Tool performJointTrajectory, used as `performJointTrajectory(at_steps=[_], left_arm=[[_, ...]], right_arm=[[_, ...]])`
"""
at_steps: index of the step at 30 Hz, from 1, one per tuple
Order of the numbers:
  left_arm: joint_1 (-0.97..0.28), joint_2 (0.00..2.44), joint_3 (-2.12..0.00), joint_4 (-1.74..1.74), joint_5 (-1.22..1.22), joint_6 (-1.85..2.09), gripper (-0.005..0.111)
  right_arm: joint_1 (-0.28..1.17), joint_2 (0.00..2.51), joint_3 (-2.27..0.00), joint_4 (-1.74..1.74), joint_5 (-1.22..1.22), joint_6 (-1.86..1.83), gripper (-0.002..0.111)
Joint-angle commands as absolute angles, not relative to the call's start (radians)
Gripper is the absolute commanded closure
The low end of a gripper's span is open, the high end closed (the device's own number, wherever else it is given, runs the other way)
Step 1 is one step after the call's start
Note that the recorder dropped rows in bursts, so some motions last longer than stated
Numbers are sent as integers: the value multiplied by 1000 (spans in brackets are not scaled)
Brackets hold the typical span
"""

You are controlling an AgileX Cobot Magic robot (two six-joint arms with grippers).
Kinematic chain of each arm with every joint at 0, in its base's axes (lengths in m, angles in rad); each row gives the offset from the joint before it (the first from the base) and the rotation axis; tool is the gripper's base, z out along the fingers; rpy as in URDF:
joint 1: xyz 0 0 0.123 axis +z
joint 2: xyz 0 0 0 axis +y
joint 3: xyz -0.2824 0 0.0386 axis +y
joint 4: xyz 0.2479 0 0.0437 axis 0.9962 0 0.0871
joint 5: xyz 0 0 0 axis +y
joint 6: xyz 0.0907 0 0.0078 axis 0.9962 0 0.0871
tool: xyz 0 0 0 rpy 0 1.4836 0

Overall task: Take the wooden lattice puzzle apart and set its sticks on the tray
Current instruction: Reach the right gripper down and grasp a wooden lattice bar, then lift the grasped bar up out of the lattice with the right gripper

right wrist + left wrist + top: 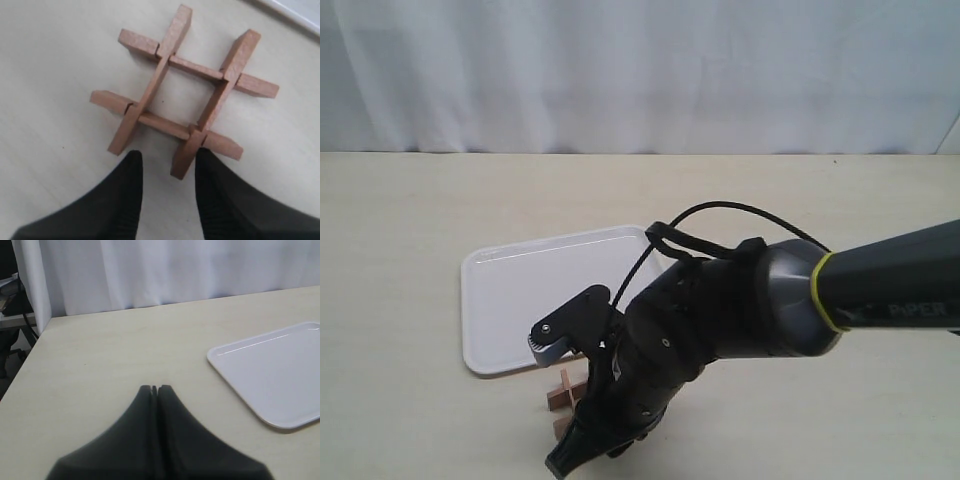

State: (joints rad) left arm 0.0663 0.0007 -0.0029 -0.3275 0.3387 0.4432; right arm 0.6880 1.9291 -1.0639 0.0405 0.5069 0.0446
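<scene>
The wooden lattice puzzle (182,92) lies whole on the table, its four notched sticks interlocked in a hash shape. My right gripper (168,159) is open just short of it. The end of one stick (183,161) pokes in between the two fingertips, close to one of them. In the exterior view only a corner of the puzzle (563,389) shows under the right arm (720,315), just in front of the white tray (520,290), which holds nothing. My left gripper (155,388) is shut on nothing, above bare table, with the tray (280,370) off to one side.
The right arm reaches across to the lower left of the exterior view and hides most of the puzzle and the tray's near right corner. A black cable (720,212) loops above the wrist. A white curtain (640,70) backs the table.
</scene>
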Motion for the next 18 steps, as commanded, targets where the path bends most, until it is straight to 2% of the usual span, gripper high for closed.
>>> performJointTrajectory(at_steps=[1, 5, 12, 18], left_arm=[[57, 0, 0, -325, 327, 445, 107], [57, 0, 0, -325, 327, 445, 107], [57, 0, 0, -327, 327, 445, 107], [57, 0, 0, -327, 327, 445, 107]], right_arm=[[689, 1939, -1070, 24, 494, 47, 74], [689, 1939, -1070, 10, 492, 52, 79], [689, 1939, -1070, 0, 485, 52, 101], [689, 1939, -1070, -19, 485, 60, 103]])
